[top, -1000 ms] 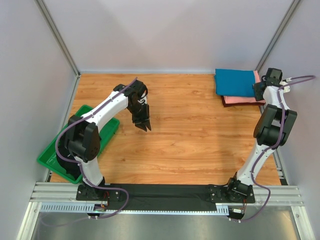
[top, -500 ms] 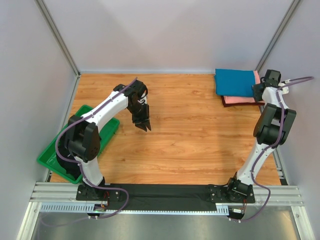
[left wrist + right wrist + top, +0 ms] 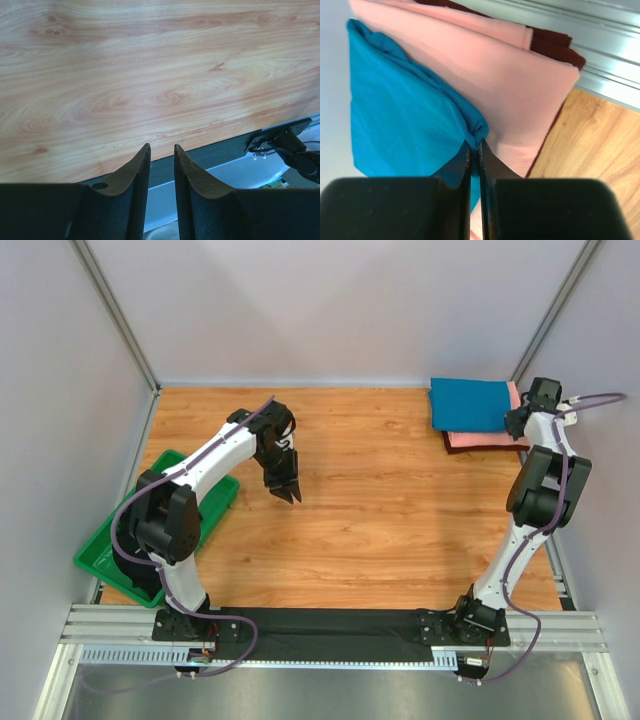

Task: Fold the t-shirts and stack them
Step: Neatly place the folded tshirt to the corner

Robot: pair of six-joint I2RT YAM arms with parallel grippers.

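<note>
The teal-blue t-shirt lies folded on top of the salmon-pink t-shirt at the table's far right corner. In the right wrist view the teal shirt covers the left part of the pink one. My right gripper is at the stack's right edge, and its jaws are shut on a bunched fold of the teal shirt's edge. My left gripper hangs over bare wood left of centre, far from the shirts. Its jaws are slightly apart and hold nothing.
A dark red cloth shows under the pink shirt. A green tray sits at the table's left edge. Aluminium frame rail and walls close in the right corner. A black strip runs along the near edge.
The right wrist has shifted very slightly at the stack's edge. The left arm has not moved.
</note>
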